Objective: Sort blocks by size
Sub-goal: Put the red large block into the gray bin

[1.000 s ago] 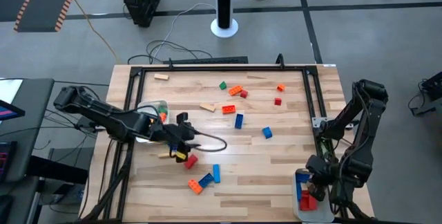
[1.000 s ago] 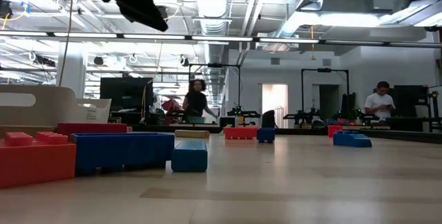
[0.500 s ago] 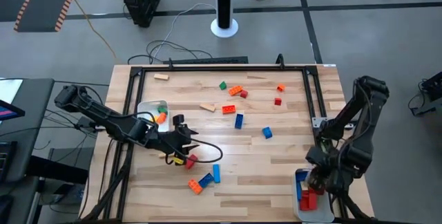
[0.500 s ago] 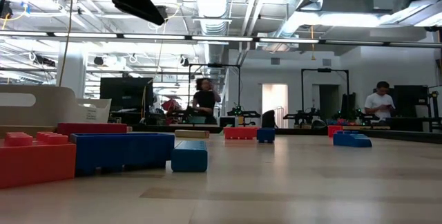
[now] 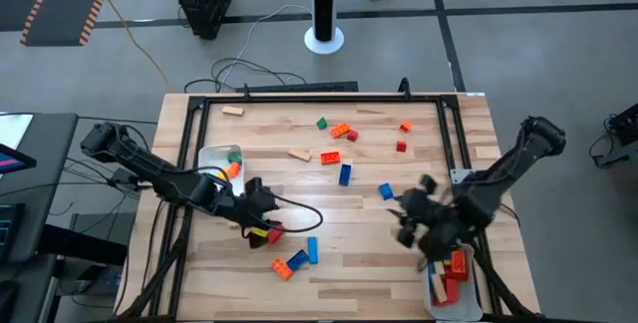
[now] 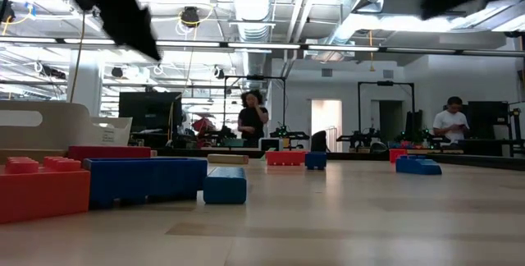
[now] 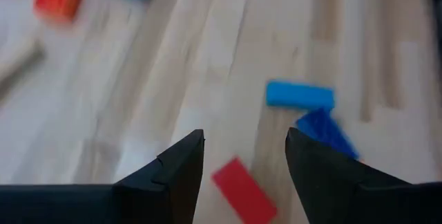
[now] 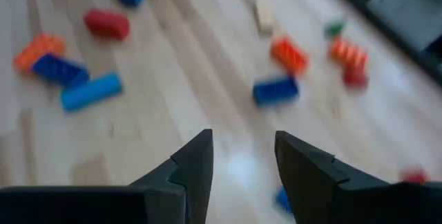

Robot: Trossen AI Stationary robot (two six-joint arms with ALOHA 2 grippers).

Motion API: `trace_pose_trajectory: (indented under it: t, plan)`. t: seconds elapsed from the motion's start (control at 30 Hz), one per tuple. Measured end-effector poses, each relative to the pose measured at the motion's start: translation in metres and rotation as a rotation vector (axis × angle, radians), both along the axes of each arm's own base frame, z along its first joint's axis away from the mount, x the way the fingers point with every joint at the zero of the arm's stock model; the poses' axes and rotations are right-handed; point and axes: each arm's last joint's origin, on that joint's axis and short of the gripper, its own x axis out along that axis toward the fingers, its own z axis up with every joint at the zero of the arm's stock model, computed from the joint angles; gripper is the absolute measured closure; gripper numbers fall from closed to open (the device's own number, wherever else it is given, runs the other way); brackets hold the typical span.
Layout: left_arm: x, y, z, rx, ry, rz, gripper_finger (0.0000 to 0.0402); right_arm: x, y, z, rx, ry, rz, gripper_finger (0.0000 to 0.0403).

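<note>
Blocks (image 5: 344,173) sit scattered across the bench (image 5: 349,248), both grippers' fingers apart and empty (left gripper (image 7: 245,156) over a red block (image 7: 244,193)), so you could nudge it sideways closing off-centre.

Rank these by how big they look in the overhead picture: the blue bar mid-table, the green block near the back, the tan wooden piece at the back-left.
1. Blue bar
2. Tan wooden piece, only slightly smaller; nearly tied
3. Green block, clearly smallest
</note>
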Motion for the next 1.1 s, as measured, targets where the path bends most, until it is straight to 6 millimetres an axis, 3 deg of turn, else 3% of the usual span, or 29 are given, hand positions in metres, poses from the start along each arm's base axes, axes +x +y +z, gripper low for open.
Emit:
trace_pose_trajectory:
  t: [0.2,0.37,0.57,0.83,1.1]
  plan:
    - [0.009,-0.014,-0.034,-0.069,0.147,0.094,0.0213,0.059,-0.001,-0.025,-0.164,-0.038,0.008,0.0222]
    - [0.013,-0.016,-0.051,-0.100,0.231,0.154,0.0214,0.086,-0.004,-0.049,-0.190,0.027,0.052,0.0222]
    - [0.016,-0.013,-0.055,-0.107,0.239,0.176,0.0206,0.091,-0.003,-0.054,-0.189,0.044,0.074,0.0222]
    - [0.022,-0.005,-0.055,-0.135,0.240,0.178,0.0140,0.089,-0.004,-0.048,-0.196,0.029,0.088,0.0222]
    - [0.033,-0.007,-0.086,-0.151,0.354,0.174,0.0102,0.089,-0.004,-0.048,-0.199,0.032,0.090,0.0222]
